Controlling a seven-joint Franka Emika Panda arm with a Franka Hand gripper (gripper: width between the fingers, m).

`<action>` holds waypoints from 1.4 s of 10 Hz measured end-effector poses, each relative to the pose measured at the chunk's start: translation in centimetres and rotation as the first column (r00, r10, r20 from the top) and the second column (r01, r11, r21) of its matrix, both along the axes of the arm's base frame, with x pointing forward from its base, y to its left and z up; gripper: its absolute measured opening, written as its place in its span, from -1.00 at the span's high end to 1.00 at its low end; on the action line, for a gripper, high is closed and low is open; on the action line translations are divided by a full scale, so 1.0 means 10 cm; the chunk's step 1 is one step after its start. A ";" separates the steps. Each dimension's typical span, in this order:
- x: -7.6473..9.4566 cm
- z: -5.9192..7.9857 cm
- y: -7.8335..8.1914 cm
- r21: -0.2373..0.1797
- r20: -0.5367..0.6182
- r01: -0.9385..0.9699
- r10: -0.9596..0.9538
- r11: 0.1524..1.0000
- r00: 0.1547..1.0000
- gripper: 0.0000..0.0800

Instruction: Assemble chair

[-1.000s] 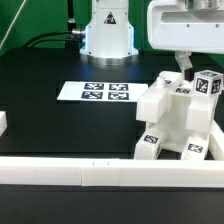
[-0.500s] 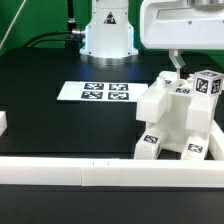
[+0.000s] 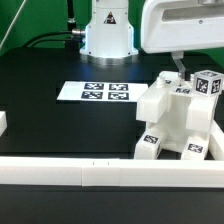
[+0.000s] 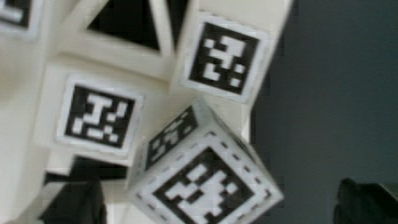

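The partly assembled white chair point(image 3: 177, 122) stood near the black table's point(image 3: 60, 125) front edge, at the exterior view's right, just behind the white border rail point(image 3: 110, 172), with the gripper point(image 3: 181, 66) spread apart, empty, above it.

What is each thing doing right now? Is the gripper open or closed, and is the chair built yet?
Blocky matte-white plastic chair with black-and-white tags: parts joined into one chunk, resting on the table, nothing gripping it.
Robot's two-finger gripper: open, above the chair, holding nothing.
Thin flat white marker board: lying flat on the table, apart from the chair.
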State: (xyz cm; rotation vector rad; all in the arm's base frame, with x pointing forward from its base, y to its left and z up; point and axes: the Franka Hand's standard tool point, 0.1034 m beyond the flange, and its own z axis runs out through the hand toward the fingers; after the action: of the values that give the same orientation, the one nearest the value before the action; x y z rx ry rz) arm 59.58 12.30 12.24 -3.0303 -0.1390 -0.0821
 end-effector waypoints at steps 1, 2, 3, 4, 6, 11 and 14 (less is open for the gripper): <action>-0.02 -0.02 0.00 -0.006 0.007 -0.079 0.079 0.997 0.997 -0.62; -0.03 -0.04 -0.01 -0.013 0.010 -0.139 0.139 0.990 0.990 -0.62; -0.04 -0.05 -0.03 -0.020 0.021 -0.207 0.207 0.978 0.978 -0.62; -0.04 -0.07 -0.05 -0.025 0.029 -0.240 0.241 0.970 0.970 -0.62; -0.07 -0.09 -0.08 -0.026 0.024 -0.244 0.245 0.969 0.969 -0.62; -0.07 -0.09 -0.08 -0.022 0.021 -0.203 0.204 0.979 0.979 0.29; -0.07 -0.09 -0.07 -0.007 -0.002 0.026 -0.026 1.000 1.000 0.29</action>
State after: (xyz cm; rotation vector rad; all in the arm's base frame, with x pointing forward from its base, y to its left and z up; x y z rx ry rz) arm 58.90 11.55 11.30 -3.0396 -0.0999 -0.0814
